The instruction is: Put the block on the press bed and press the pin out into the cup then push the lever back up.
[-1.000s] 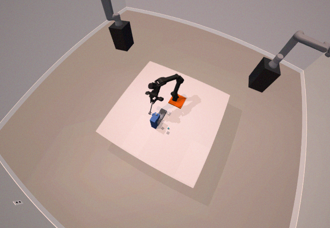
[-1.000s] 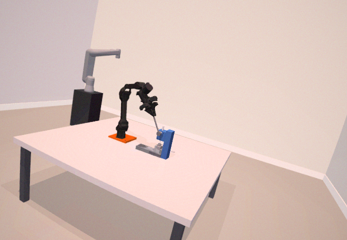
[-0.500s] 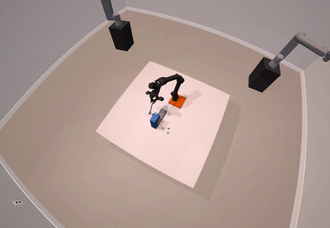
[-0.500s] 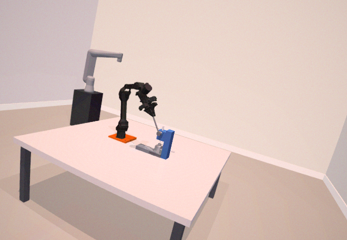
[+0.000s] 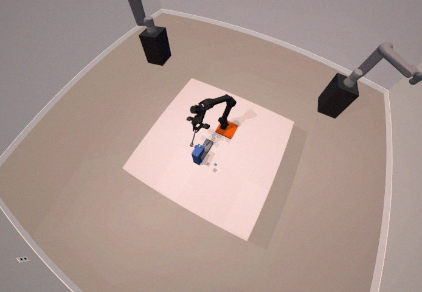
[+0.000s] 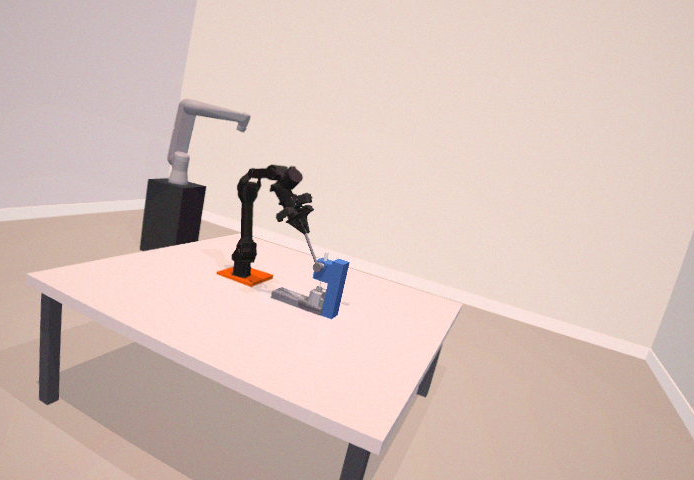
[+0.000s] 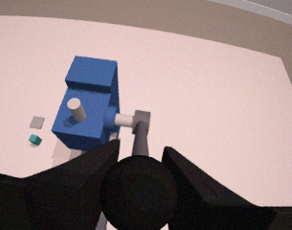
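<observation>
Grips the round black knob [image 7: 138, 193] of a slim grey metal lever [image 5: 193, 138] [image 6: 311, 247] [image 7: 141, 139] with the black parallel-jaw pincer [image 5: 194, 128] [image 6: 305, 230] [image 7: 141, 149] — partly open, closed around the knob. Slants steeply down from the pincer to a grey hub [image 5: 191, 144] [image 6: 318, 266] [image 7: 142, 121] at the side of a blue, block-built press [image 5: 197, 154] [image 6: 335, 288] [image 7: 88, 115], with the lever raised above this pivot. Below and beyond the pincer, upright on the pale pink rectangular table [image 5: 183, 192] [image 6: 189, 322] [image 7: 208, 72]: the same blue press, topped by a short, pale grey cylinder [image 5: 199, 146] [image 6: 326, 256] [image 7: 77, 109].

Lower than the pincer, on the long dark grey bed [image 5: 210, 143] [image 6: 285, 294] of the press: a small light grey block [image 6: 316, 297], near the blue upright and below the thin punch [image 6: 320, 284]. Too small to tell the pin or its exact alignment.

Farther from the pincer, past the press on the table: a tiny teal block [image 5: 214, 164] [image 7: 35, 139] near a flat grey square [image 5: 214, 170] [image 7: 37, 123]. Back from the pincer, beneath the foot of the black jointed arm [image 5: 228, 111] [image 6: 246, 217]: a flat orange base plate [image 5: 232, 135] [image 6: 263, 276]. Well away from the pincer, beyond the table: a light grey jointed arm [image 5: 396, 61] [image 6: 182, 138] on a black box-shaped pedestal [image 5: 337, 98] [image 6: 169, 217].
</observation>
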### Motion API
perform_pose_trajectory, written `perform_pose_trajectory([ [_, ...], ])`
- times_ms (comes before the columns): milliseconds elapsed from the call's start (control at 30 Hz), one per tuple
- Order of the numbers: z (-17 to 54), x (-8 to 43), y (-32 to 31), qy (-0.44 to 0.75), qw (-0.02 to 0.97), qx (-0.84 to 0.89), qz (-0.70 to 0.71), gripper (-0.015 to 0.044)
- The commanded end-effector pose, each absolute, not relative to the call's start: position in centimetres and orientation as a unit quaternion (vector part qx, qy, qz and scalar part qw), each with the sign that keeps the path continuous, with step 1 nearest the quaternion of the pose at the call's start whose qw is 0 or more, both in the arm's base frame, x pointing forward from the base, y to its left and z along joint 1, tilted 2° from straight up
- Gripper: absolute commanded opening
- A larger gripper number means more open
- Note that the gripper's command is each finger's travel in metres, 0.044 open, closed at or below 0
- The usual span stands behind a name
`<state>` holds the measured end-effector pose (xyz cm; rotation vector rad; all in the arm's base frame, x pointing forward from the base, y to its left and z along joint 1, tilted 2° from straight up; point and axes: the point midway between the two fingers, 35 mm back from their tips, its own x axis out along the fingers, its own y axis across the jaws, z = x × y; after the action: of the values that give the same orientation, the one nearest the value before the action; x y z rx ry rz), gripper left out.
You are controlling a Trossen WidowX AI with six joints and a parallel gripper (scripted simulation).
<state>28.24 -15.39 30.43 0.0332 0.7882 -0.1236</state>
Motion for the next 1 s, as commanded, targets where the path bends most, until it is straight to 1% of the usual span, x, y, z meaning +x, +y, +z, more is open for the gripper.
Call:
perform_pose_trajectory([
  [0, 30.06, 27.81, -15.39, 0.389, 0.919, 0.016, -0.062, 0.0000],
  [967, 29.29, 26.87, -15.28, 0.389, 0.919, 0.016, -0.062, 0.0000],
])
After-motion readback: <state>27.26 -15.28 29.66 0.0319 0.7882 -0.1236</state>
